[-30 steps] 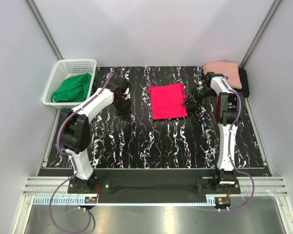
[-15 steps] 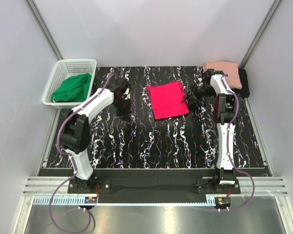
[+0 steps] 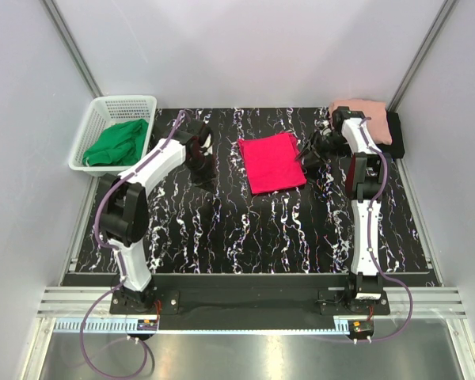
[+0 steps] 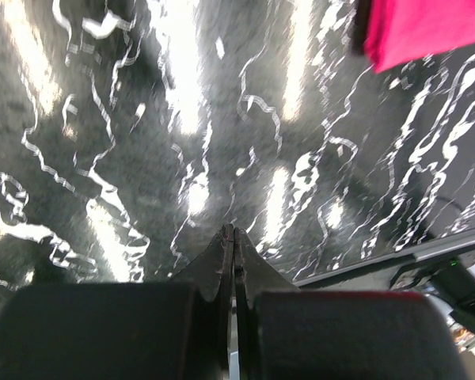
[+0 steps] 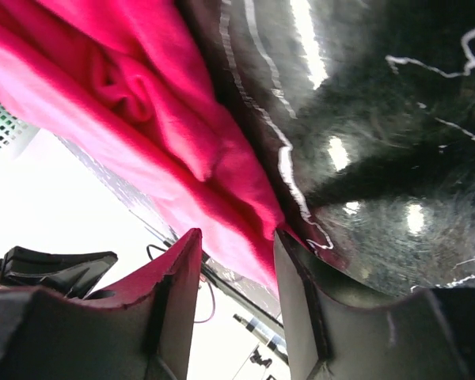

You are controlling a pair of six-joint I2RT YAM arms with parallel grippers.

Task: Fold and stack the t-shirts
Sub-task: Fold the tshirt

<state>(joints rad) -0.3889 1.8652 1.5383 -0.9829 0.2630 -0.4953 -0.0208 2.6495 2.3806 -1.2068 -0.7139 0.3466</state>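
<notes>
L arm (image 3: 146,170): elbow raised, forearm reaching fwd and inward toward centre. L gripper (image 4: 229,231): fingers pressed together, no gap, tips pointing down. R arm (image 3: 366,207): stretched fwd nearly straight, wrist bent inward to the left. R gripper (image 5: 237,237): fingers apart, clear gap btwn them, held low.

**First speaker:** Where is there room to move on the tabletop (image 3: 245,237)?

**Second speaker:** The near half, in front of both arms, lies bare. A bare strip also runs between the shut left pincer (image 3: 201,164) and the folded crimson shirt (image 3: 271,162).

**First speaker:** What stands in the way?

**Second speaker:** A white basket (image 3: 101,119) holding green cloth (image 3: 117,142) fills the far left corner. A salmon shirt (image 3: 362,109) and a black shirt (image 3: 394,131), touching, fill the far right. The right pincer (image 3: 307,155), jaws apart, crowds the crimson shirt's right edge.
</notes>
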